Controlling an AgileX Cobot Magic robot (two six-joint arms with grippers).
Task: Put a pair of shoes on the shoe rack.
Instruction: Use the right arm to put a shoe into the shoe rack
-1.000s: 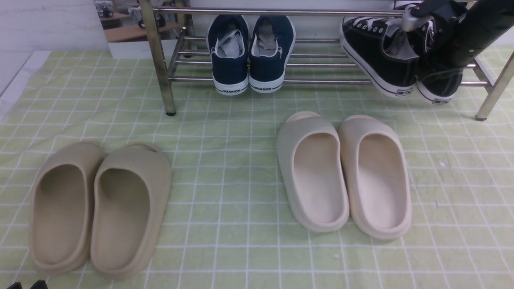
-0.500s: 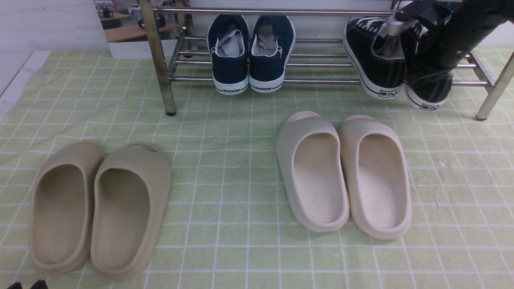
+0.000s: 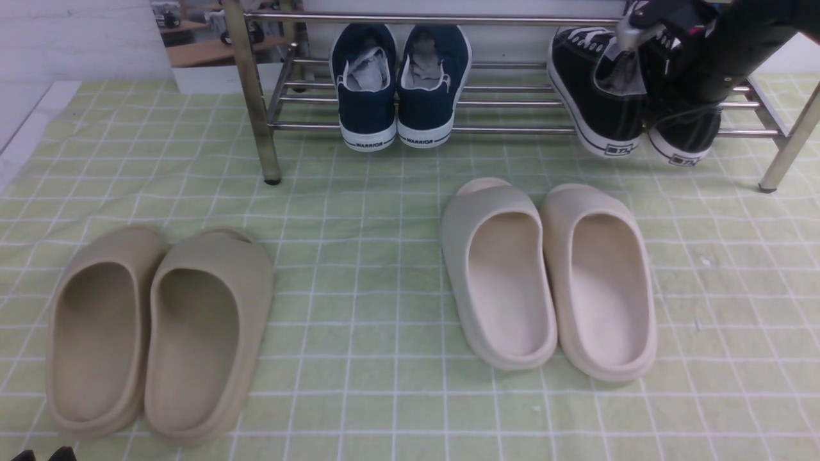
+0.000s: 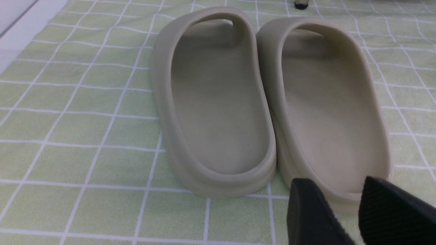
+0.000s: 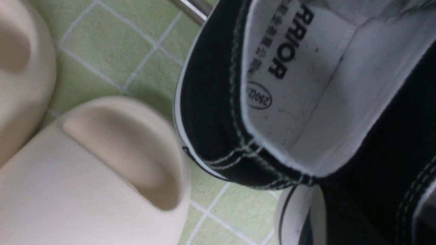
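- The right gripper (image 3: 644, 38) is opening at the inner collars of both shoes (image 3: 602, 96), easing its hold on the pair.
- The shoes are at the right end of the rack (image 3: 512, 130), toes to the back, heels tilted out over its front bar.
- The left gripper (image 4: 340, 194) is empty, its fingers parted, low beside the tan slippers (image 4: 218, 102).
- Navy sneakers (image 3: 397, 89) stand on the rack, well to the left of the shoes.

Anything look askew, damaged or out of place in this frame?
Yes. The black sneakers at the right end of the shoe rack sit crooked: toes swung left and heels dipping over the front bar, while the navy sneakers beside them sit square. Nothing looks spilled or damaged.
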